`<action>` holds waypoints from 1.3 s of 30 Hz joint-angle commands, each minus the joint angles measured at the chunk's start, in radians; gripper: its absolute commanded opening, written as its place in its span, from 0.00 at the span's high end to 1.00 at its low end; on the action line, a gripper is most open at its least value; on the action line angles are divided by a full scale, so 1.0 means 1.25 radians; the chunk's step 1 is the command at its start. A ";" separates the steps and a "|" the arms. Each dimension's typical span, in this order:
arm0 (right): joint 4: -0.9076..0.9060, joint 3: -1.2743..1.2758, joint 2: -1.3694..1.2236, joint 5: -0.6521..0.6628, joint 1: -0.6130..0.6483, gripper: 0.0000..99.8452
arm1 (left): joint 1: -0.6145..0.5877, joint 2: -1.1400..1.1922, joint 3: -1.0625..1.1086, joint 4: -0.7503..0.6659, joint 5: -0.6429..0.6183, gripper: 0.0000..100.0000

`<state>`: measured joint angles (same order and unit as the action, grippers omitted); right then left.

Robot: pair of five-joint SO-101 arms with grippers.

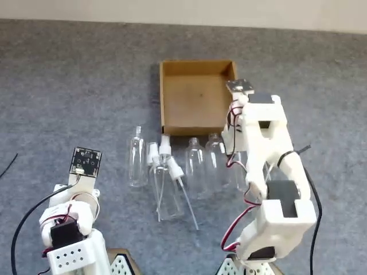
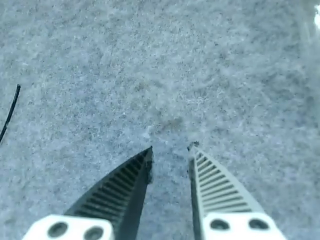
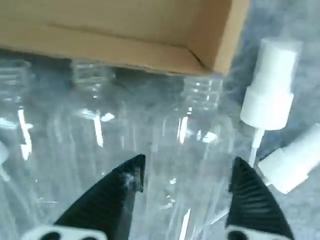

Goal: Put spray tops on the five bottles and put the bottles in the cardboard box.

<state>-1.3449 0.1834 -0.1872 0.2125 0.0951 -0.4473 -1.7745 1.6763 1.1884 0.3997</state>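
Note:
Several clear plastic bottles lie on the grey carpet in front of the cardboard box (image 1: 198,97), among them one (image 1: 136,157) at the left and two (image 1: 195,166) (image 1: 215,156) beside the right arm. White spray tops (image 1: 165,146) (image 1: 175,169) lie between them, one with its long tube stretched out. My right gripper (image 3: 187,162) is open, its black fingers standing either side of a bottle (image 3: 200,135) just off the box corner (image 3: 220,55), with two spray tops (image 3: 270,85) (image 3: 295,160) beside it. My left gripper (image 2: 171,148) hangs open above bare carpet, holding nothing.
The left arm (image 1: 74,220) stands at the near left, well away from the bottles. A thin black cable (image 2: 10,112) lies on the carpet at the left edge. Carpet spreads out to the left of and behind the box.

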 commanded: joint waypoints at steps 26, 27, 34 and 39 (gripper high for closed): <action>-0.187 -0.278 0.117 0.270 -0.420 0.94 | -0.008 -0.002 0.017 -0.014 0.009 0.89; -0.170 -0.280 0.090 0.281 -0.435 0.94 | -0.008 -0.002 0.017 -0.014 0.009 0.89; -0.122 -0.287 -0.087 0.342 -0.462 0.94 | -0.014 -0.009 0.017 -0.025 0.017 0.89; -0.077 -0.287 -0.142 0.351 -0.441 0.94 | -0.014 -0.001 -0.030 -0.047 0.059 0.89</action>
<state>-1.4860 -0.1204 -0.3652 0.6375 -0.4741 -0.4473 -1.7745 1.6763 1.1500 0.4534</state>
